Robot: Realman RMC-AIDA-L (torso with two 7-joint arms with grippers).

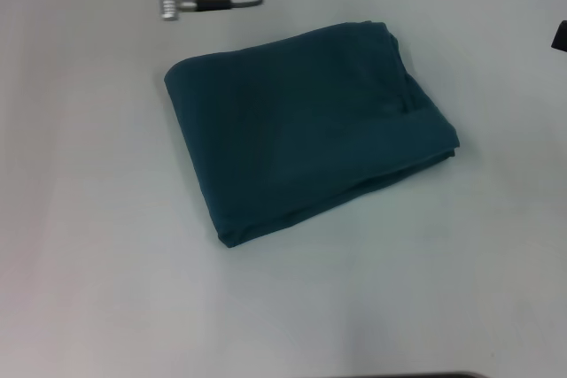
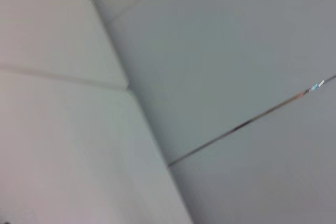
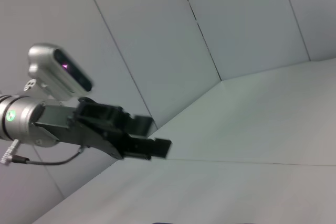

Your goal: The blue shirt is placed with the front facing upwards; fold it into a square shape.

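While lying folded mid-bench, the blue shirt (image 1: 306, 130) is looking soft, light; grip stacked edges. Left gripper (image 3: 152, 142) is hovering far-edge, jaws partly open, empty; right barely seen.

A plain white matte surface (image 1: 97, 263) fills the head view, with a thin dark strip (image 1: 425, 375) showing along its near edge. Seen from the wrist cameras, pale grey wall panels (image 3: 247, 24) divided by thin dark seams (image 3: 198, 24) rise behind the surface's far edge, meeting at a corner (image 2: 128, 88).
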